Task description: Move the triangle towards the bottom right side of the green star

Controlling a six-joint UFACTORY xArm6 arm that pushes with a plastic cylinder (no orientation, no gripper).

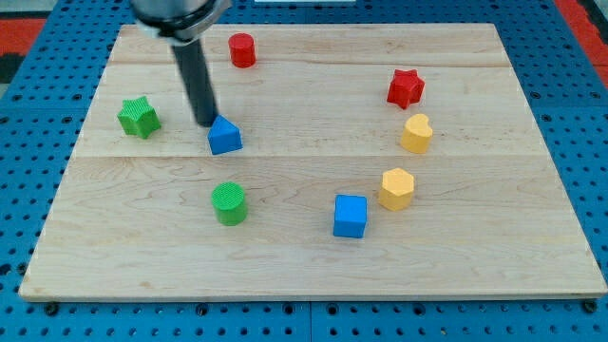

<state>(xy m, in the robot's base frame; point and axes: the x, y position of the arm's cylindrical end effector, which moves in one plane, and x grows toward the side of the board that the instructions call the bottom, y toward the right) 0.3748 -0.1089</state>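
Note:
The blue triangle [225, 136] lies on the wooden board [313, 256], left of the middle. The green star [139, 117] sits near the board's left edge, to the left of the triangle and slightly higher. My tip [206, 123] stands just at the triangle's upper left, touching or nearly touching it, between the triangle and the star. The dark rod rises from the tip to the view's top.
A red cylinder [242, 49] is near the top edge. A green cylinder [229, 203] lies below the triangle. A blue cube [350, 216], a yellow hexagon [397, 188], a yellow heart [416, 133] and a red star [405, 88] stand on the right.

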